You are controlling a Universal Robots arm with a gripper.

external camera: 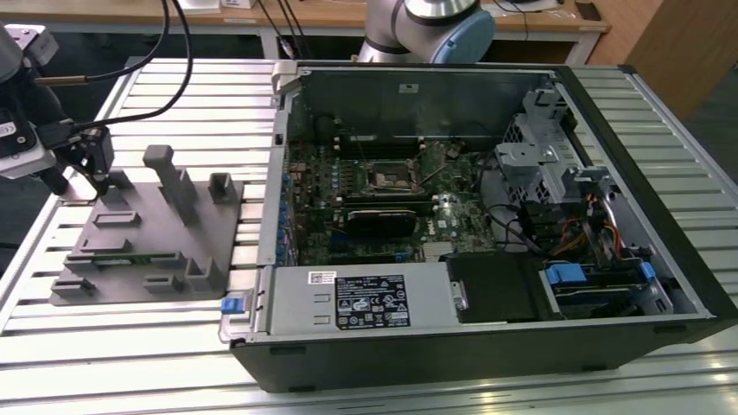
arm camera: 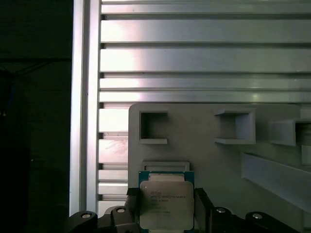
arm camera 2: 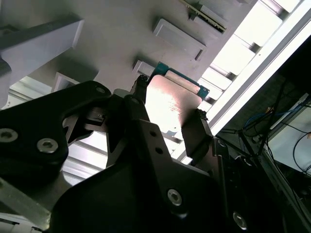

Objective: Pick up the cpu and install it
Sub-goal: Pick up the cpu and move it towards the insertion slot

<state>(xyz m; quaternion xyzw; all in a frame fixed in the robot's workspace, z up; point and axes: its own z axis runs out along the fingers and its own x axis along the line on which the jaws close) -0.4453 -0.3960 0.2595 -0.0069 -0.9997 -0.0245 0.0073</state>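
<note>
In both wrist views the cpu [arm camera: 165,211] [arm camera 2: 167,109], a small square chip with a pale metal top and a green edge, sits between the two dark fingers [arm camera: 130,204] of my gripper [arm camera: 166,194] [arm camera 2: 171,97], which is shut on it. It hangs just over a shallow recess [arm camera: 165,166] at the corner of the grey tray [arm camera: 204,126]. In the exterior view my gripper [external camera: 83,183] is at the tray's [external camera: 150,251] far corner, on that view's left. The square socket [external camera: 390,175] lies on the motherboard inside the open computer case [external camera: 461,216], well to the exterior view's right.
The tray carries upright grey posts [external camera: 173,177] and a thin green memory stick [external camera: 127,257]. The slatted metal table [external camera: 138,346] runs under everything. The case's raised walls, drive cage [external camera: 542,147] and cables [external camera: 576,233] surround the motherboard. Black cables [external camera: 173,52] hang near the arm.
</note>
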